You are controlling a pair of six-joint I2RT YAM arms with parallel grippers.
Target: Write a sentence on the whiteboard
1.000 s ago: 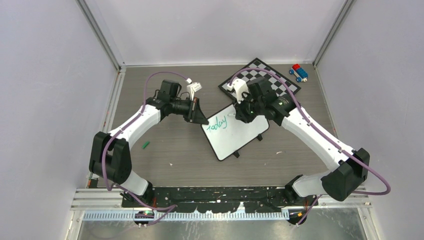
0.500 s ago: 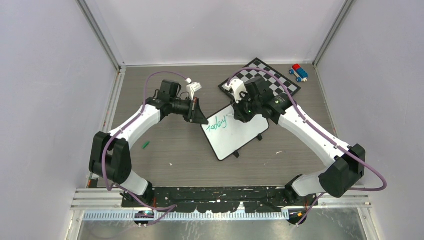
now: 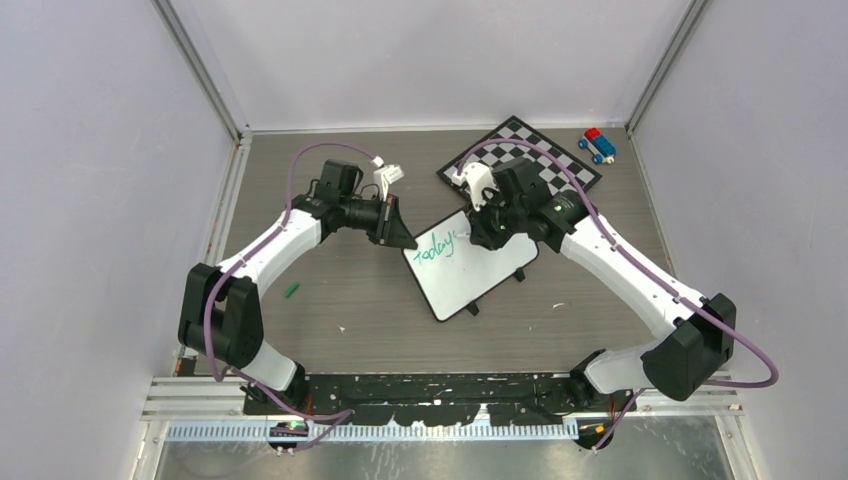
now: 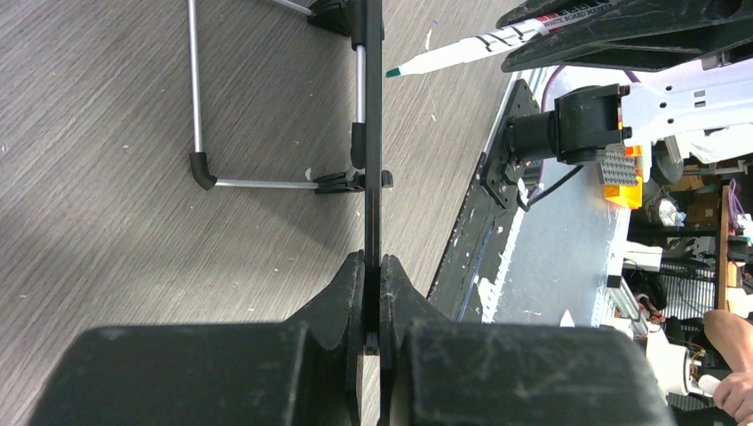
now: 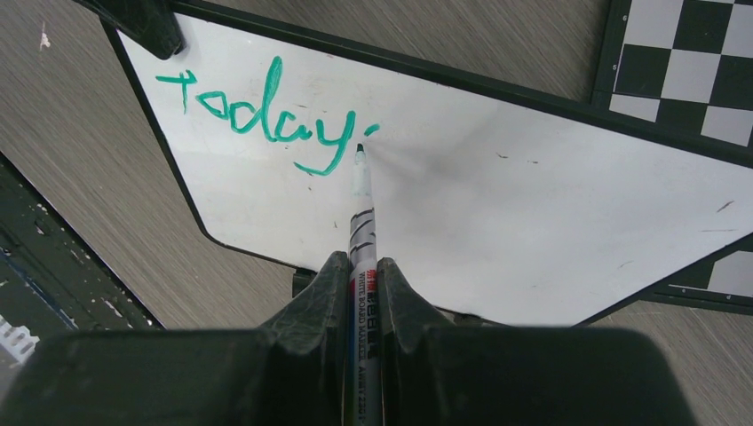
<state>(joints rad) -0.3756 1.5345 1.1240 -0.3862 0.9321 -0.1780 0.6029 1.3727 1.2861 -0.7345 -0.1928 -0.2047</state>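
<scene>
The whiteboard (image 3: 478, 268) lies mid-table; it fills the right wrist view (image 5: 533, 222) and shows edge-on in the left wrist view (image 4: 374, 133). Green writing (image 5: 266, 111) on it reads "today" plus a small apostrophe mark (image 3: 436, 247). My right gripper (image 5: 362, 264) is shut on a white marker (image 5: 361, 222), its green tip just below the apostrophe; from above it (image 3: 484, 222) hangs over the board's top edge. My left gripper (image 4: 373, 259) is shut on the whiteboard's edge, at its left corner (image 3: 403, 240). The marker (image 4: 497, 40) also shows in the left wrist view.
A black-and-white chessboard (image 3: 540, 152) lies behind the whiteboard, partly under my right arm. A red-and-blue toy (image 3: 597, 144) sits at the back right. A small green marker cap (image 3: 291, 290) lies on the table at left. Walls enclose the table.
A short apostrophe mark has appeared after "today". My right gripper shifted slightly with the marker near the word's end. The left arm has not moved.
</scene>
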